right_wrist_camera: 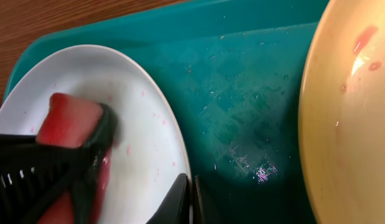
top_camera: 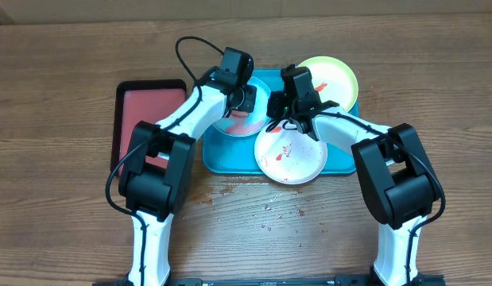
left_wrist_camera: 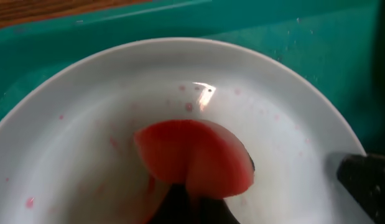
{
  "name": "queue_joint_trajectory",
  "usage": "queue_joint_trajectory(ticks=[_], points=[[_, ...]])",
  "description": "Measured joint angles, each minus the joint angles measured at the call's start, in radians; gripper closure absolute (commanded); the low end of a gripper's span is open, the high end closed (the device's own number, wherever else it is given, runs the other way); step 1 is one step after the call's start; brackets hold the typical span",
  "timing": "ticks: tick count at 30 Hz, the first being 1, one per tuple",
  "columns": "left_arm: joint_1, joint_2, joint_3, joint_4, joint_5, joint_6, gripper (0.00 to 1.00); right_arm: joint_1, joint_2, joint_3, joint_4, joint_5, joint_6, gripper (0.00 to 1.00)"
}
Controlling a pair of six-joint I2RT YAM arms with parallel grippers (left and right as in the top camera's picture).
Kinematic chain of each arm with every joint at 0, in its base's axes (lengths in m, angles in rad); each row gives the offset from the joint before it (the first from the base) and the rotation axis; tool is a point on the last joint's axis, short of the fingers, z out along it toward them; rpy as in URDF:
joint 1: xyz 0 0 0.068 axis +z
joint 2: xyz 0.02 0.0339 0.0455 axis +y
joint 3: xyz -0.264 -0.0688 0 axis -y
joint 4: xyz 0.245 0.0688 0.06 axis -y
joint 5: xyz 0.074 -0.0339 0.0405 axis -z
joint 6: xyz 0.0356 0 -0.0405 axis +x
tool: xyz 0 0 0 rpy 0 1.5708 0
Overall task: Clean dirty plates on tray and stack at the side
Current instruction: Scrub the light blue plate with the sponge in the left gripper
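Pressing onto the light blue plate point(top_camera: 230, 125), the left jaws are clamped on a red sponge point(left_wrist_camera: 195, 155) that has a dark layer along one side. The sponge sits near the middle of the plate's pale centre. Pink flecks dot the surface around it, and a wet red smear shows just beneath. The right jaws are closed too. In the right wrist view they pinch the right rim of that same plate, one finger point(right_wrist_camera: 176, 200) lying on the inside of the rim and the other just outside it. This plate lies in the left part of the teal tray point(top_camera: 222, 159), towards its far side. The yellow-green plate point(top_camera: 333, 79) lies in the tray's far right corner, with a few small red marks on it. The white plate point(top_camera: 292, 155) sits at the front of the tray, streaked with red, and its near edge hangs over the rim towards the table point(top_camera: 71, 63). A smaller red tray point(top_camera: 138, 119) with a black rim lies just left of the teal one. Dark red spatter point(top_camera: 265, 210) speckles the wood in front of the teal tray.
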Motion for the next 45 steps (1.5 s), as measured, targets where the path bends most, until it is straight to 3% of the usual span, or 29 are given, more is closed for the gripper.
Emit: queue_joint_trajectory(ticks=[6, 20, 26, 36, 45], points=[[0.008, 0.009, 0.010, -0.005, -0.005, -0.051, 0.96, 0.000, 0.000, 0.007, -0.021, 0.000, 0.000, 0.96], [0.114, 0.026, 0.126, -0.312, -0.069, -0.083, 0.96, 0.000, 0.000, 0.009, -0.030, -0.006, 0.000, 0.96], [0.098, 0.027, 0.128, -0.303, -0.074, -0.050, 0.96, 0.000, 0.000, 0.009, -0.031, -0.006, 0.000, 0.96], [0.033, 0.056, 0.128, -0.148, -0.053, -0.041, 0.96, 0.000, 0.000, 0.009, -0.032, -0.006, 0.000, 0.96], [0.035, 0.066, 0.140, -0.154, 0.097, -0.028, 0.96, 0.000, 0.000, 0.009, -0.032, -0.008, -0.001, 0.96]])
